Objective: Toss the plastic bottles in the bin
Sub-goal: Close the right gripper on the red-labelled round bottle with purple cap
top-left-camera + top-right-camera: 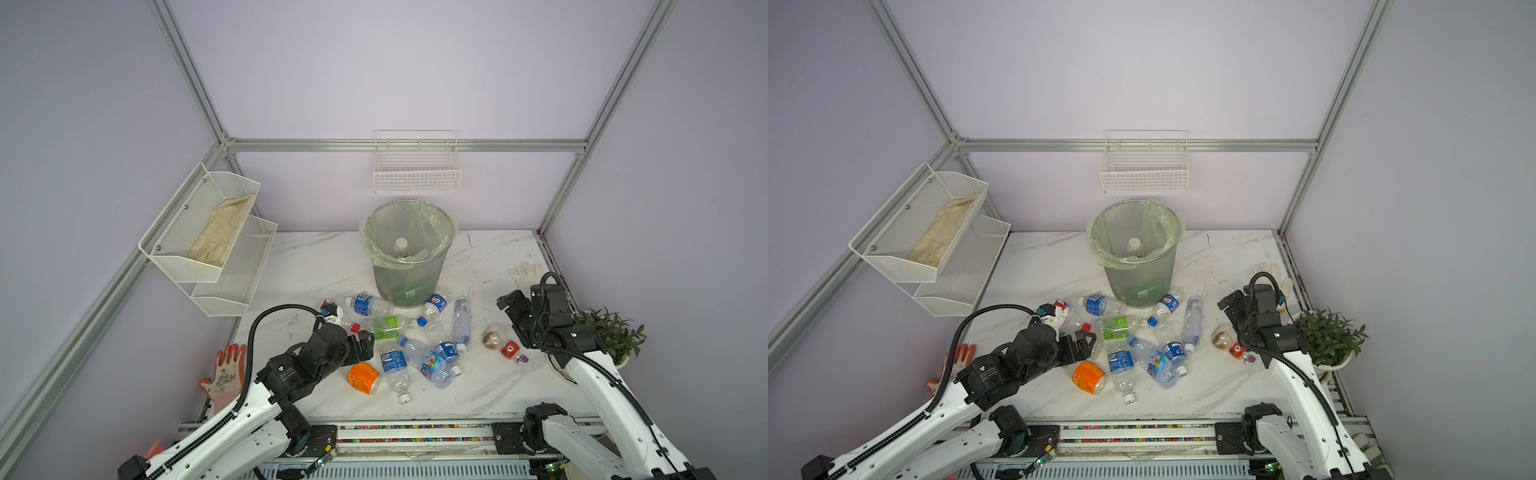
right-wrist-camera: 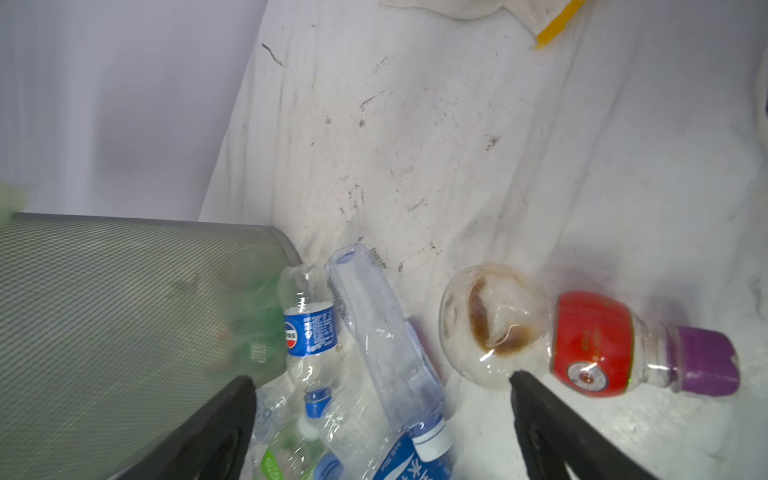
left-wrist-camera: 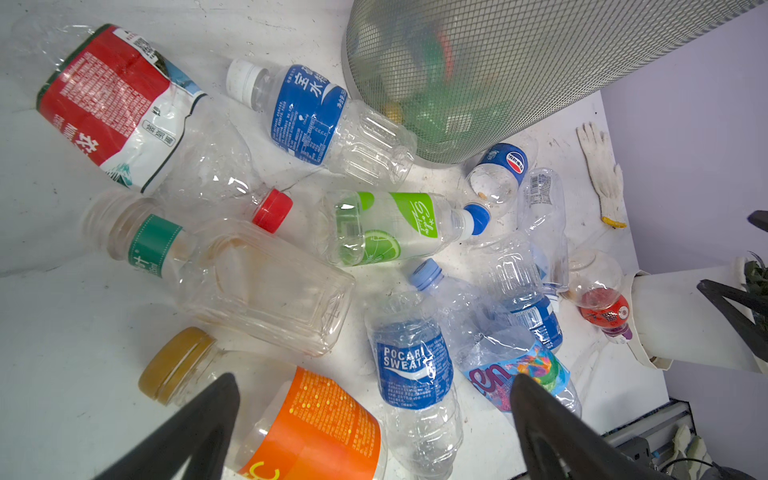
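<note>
Nearest to where I stand, the left arm (image 1: 232, 419) and the right arm (image 1: 598, 386) lean in from the front rail (image 1: 415, 432) over the marble-patterned table (image 1: 316, 266). At the near left of the heap the left gripper (image 3: 372, 378) hangs low, its jaws spread wide with nothing between them. Under it lie the orange-labelled bottle (image 3: 316, 424) and, just to its right, the crumpled Pocari Sweat bottle (image 3: 411, 374). The right gripper (image 2: 380, 377) is likewise wide and empty, held above the table at the right of the heap. It is near the round bottle with the red label and purple cap (image 2: 590, 345), which lies a little apart from the rest.

The plastic bottles (image 1: 415, 353) lie on their sides in a loose heap in the middle, several overlapping. A few touch the foot of the bin (image 1: 399, 286), which stands just beyond them. One bottle (image 1: 401, 247) already shows inside its green liner (image 1: 368, 241).

To my eye this is the choosing of the next bottle. I would send each arm to an outlier, the orange one for the left and the red-labelled one for the right, since neither seems to have another lying on it. Close across the body at the label, because the thin crushed walls would likely buckle and slip. The bin is tall, so the lift should clear the rim fully before letting go over the mouth; a low swing could catch the liner or shove the bin. The right arm also needs to keep off the potted plant (image 1: 615, 334) and the white glove (image 1: 525, 272) close by it.
</note>
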Tool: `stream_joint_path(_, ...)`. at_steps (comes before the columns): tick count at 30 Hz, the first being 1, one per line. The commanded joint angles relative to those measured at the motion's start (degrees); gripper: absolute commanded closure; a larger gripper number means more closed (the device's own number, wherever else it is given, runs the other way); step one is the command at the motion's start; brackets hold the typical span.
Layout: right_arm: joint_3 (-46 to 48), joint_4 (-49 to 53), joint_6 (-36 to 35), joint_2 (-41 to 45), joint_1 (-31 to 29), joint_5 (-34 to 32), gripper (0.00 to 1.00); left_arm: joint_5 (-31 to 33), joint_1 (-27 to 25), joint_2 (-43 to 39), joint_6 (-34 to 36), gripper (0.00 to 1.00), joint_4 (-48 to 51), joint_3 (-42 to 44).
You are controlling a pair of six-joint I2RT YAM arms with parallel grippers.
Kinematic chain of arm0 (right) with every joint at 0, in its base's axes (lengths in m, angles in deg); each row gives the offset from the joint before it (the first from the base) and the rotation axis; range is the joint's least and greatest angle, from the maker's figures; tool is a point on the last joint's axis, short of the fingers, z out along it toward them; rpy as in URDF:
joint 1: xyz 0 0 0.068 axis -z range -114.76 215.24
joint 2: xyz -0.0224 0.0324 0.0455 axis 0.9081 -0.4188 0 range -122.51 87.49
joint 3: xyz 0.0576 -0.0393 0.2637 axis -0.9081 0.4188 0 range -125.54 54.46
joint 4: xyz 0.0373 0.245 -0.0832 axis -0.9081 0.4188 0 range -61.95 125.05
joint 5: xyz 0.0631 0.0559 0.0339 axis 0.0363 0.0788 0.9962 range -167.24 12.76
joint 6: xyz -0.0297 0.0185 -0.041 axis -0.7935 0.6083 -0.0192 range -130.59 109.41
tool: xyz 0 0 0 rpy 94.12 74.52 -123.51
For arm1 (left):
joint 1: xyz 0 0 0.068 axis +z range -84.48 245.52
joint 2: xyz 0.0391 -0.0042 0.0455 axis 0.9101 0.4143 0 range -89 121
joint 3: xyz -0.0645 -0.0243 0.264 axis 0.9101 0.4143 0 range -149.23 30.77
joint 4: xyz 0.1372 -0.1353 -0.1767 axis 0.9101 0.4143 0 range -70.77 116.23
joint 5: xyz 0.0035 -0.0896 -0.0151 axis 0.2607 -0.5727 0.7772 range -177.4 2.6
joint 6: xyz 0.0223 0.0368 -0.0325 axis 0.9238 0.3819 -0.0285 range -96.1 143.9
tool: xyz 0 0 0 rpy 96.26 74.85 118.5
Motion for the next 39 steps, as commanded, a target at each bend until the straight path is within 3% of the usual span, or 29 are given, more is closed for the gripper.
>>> stream_joint_path(1,-1.5,5.9,12.1,1.7,0.1,2.7,0.02,-0.3,-0.2,-0.6,-0.2,0.0,-2.0,0.6)
stream_joint_path(5,-7.9,14.9,15.9,-0.9,0.1,-0.8,0.03,0.0,-0.2,-1.7,-0.3,0.0,-1.7,1.0)
stream_joint_path(13,-0.5,7.2,25.6,-1.5,0.1,9.2,0.03,-0.3,-0.2,-1.9,-0.5,0.0,-1.5,1.2)
stream_joint_path(21,3.4,4.3,33.3,0.1,0.1,8.1,0.03,0.8,-0.2,-4.4,-0.5,0.0,0.0,1.8)
stream_joint_path(29,9.0,-1.4,36.7,-3.1,0.3,9.5,0.03,1.2,-0.2,-4.6,0.1,0.0,1.1,1.0)
stream_joint_path(39,10.9,-2.1,38.5,-3.1,3.2,6.0,0.03,2.0,-0.2,-5.7,0.5,0.0,2.4,0.8)
